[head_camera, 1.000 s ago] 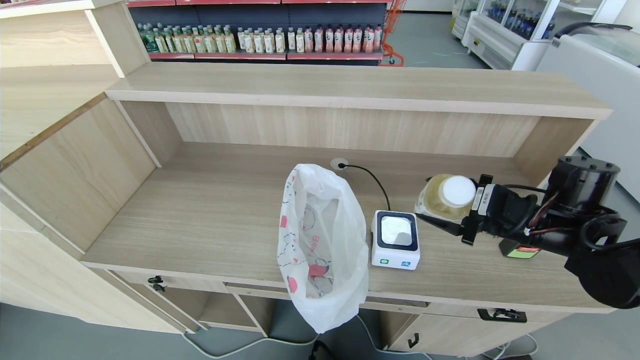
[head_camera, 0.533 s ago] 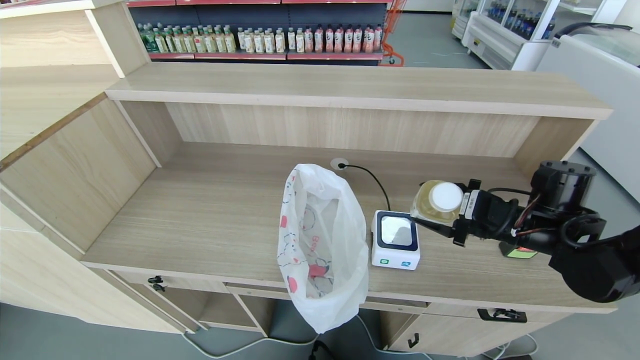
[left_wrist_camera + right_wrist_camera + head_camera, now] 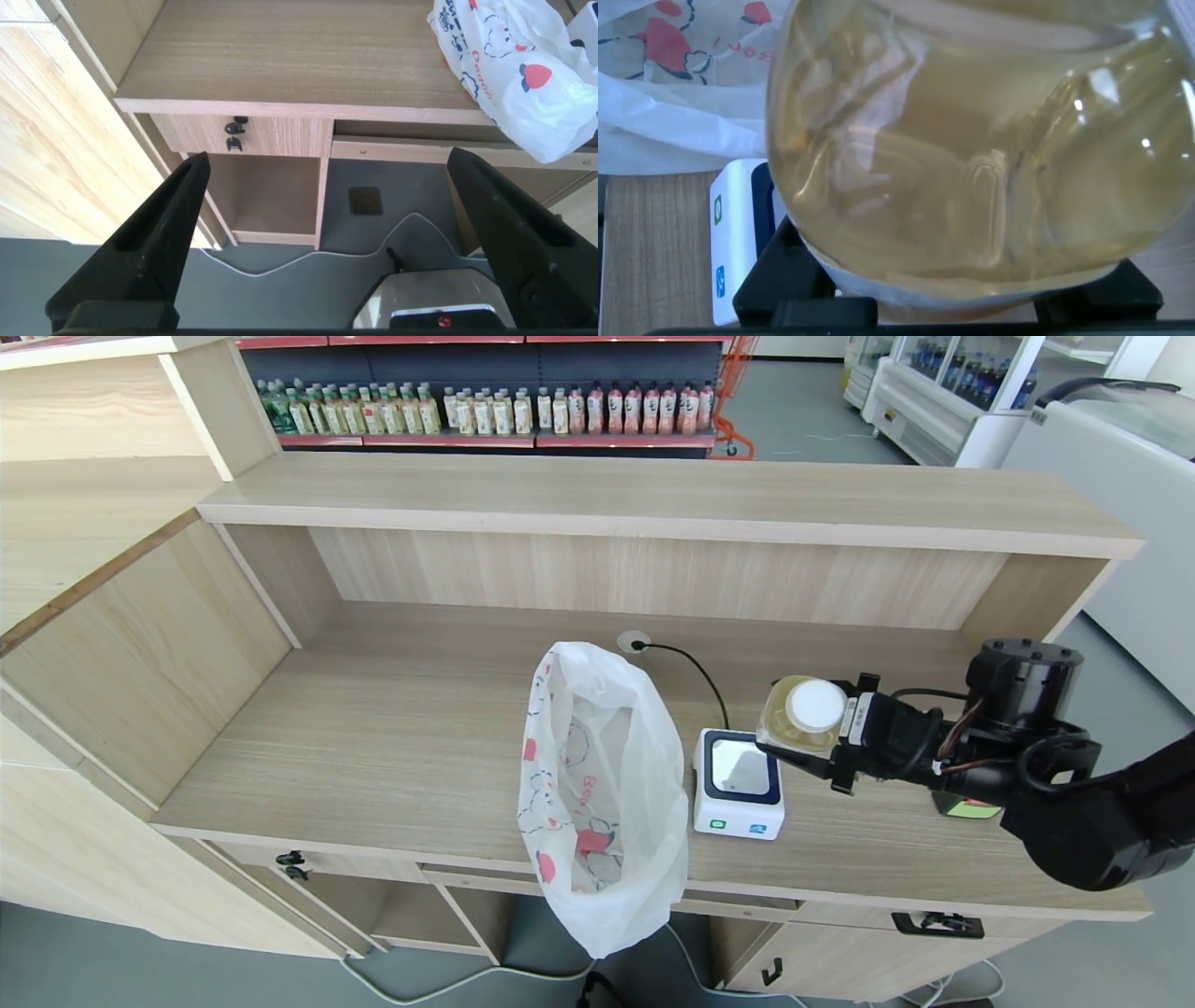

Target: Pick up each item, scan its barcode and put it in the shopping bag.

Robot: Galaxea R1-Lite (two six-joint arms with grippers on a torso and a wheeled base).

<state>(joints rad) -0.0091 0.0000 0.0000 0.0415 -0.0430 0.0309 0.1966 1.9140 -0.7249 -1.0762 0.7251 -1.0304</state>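
Right gripper (image 3: 787, 733): closed tight on the bottle's sides.
Bottle (image 3: 814, 706): in that gripper, standing up, white cap on top.
Scanner (image 3: 738, 782): just past the gripper's tips and a bit lower, with its glass facing up.
Shopping bag (image 3: 597, 784): farther on past the scanner, mouth open.
Left gripper (image 3: 332, 233): spread wide, holding nothing, low by the counter front.
Nearer arm: the right one.
Hard to see: the bottle's barcode; a small green thing (image 3: 971, 808) is half hidden behind the right arm.

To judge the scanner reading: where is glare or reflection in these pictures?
Head view: the barcode scanner reflects pale light in its window. Right wrist view: bright highlights sit on the bottle, and its yellow liquid warps what lies behind. Left wrist view: even light, no glare on the shopping bag.
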